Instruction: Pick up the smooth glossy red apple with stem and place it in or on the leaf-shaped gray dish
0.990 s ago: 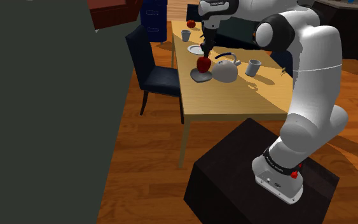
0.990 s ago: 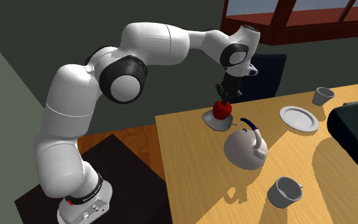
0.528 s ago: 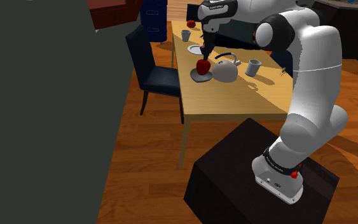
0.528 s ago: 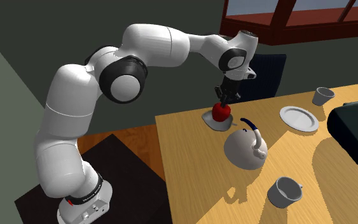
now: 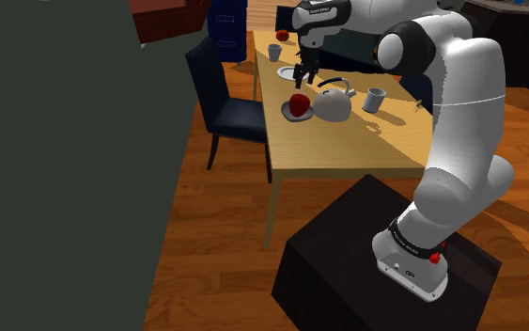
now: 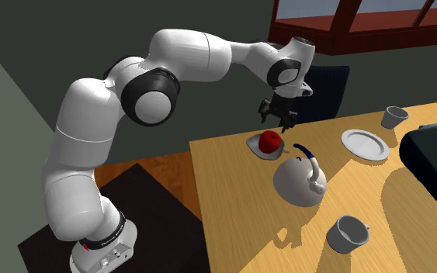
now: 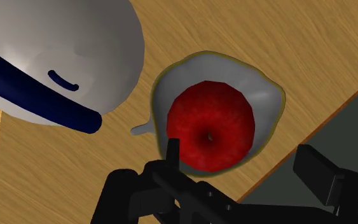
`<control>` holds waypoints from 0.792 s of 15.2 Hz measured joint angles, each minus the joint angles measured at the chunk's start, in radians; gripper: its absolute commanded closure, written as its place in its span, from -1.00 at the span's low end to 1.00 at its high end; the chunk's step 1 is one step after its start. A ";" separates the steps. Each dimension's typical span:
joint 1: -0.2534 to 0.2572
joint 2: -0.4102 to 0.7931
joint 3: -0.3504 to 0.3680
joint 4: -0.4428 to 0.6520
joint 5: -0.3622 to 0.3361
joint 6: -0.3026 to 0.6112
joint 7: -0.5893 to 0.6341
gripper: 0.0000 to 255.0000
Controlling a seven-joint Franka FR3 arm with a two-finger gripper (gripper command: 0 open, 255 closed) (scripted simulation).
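Apple [image 7: 210,126], glossy red with dimpled top, in grey leaf-shaped dish [image 7: 269,95]; tool [image 6: 278,118] unclenched, empty, just above.

The apple [image 7: 210,126] is a glossy deep red, darker at the dimple in its middle. The dish [image 7: 269,95] is pale grey with a thin olive-yellow rim. The kettle [image 7: 63,44] is off-white, and its handle is dark navy. The surface [image 7: 247,32] is light tan with fine wood grain. The hand [image 6: 277,118] is black all over. The arm [image 6: 189,58] is white with dark grey joints. The chair [image 5: 239,118] is dark navy, the floor [image 5: 215,235] is reddish-brown planks, and the stand [image 5: 365,254] is black.
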 measured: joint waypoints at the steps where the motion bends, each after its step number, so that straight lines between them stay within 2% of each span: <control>1: 0.000 0.000 0.000 0.000 0.000 0.000 0.000 -1.00; 3: -0.001 -0.010 -0.001 0.024 -0.002 -0.034 0.001 -1.00; 6: -0.009 0.006 -0.001 0.126 -0.002 -0.117 0.005 -1.00; 12: -0.010 0.008 -0.002 0.140 -0.002 -0.132 0.005 -1.00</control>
